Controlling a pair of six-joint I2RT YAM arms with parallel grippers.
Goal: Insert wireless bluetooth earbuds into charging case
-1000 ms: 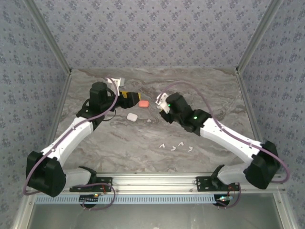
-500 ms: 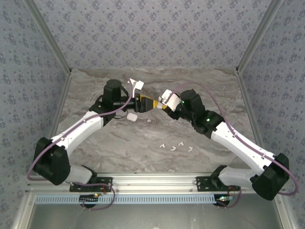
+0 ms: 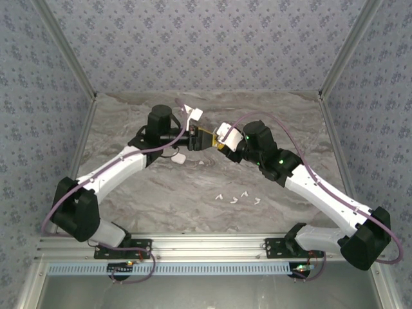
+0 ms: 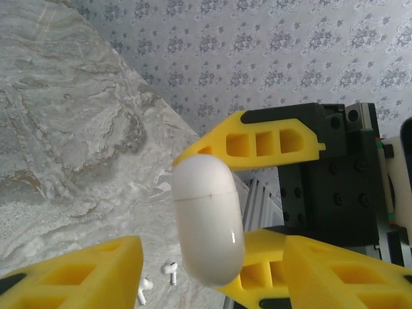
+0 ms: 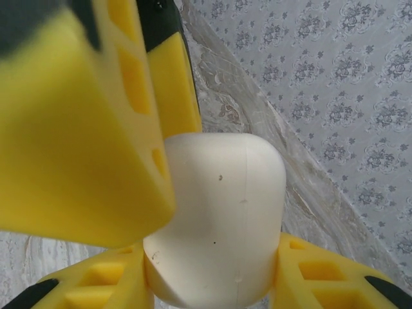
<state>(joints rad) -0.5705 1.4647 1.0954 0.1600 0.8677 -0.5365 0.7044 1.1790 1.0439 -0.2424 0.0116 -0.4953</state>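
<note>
1. Step in hand: judging by how things lie, this is the handling of the case before any earbud goes in. The white charging case (image 4: 207, 219) is up in the air over the rear middle of the table (image 3: 161, 193), between the two arms.
2. Right gripper (image 5: 212, 257): clamped on the charging case, one yellow finger on each side of its body, holding it off the table.
3. Left gripper (image 4: 211, 243): its jaws stand apart, one on each side of the case's lower end. In the left wrist view there is a visible gap between its near finger and the shell, so it does not grip yet.
4. Lid: a thin seam runs across the case and the two halves look closed together, so nothing can be inserted yet.
5. Earbuds (image 3: 233, 200): a small scatter of white ones lies on the table nearer the arm bases, well apart from the held case. A second white case (image 3: 179, 156) rests on the table just below the left gripper.
6. Next move, as I judge it: the left gripper needs to take the lid half on one side of the seam. It must then hinge it open while the right keeps the body steady and does not twist the smooth shell out of the pads.
</note>
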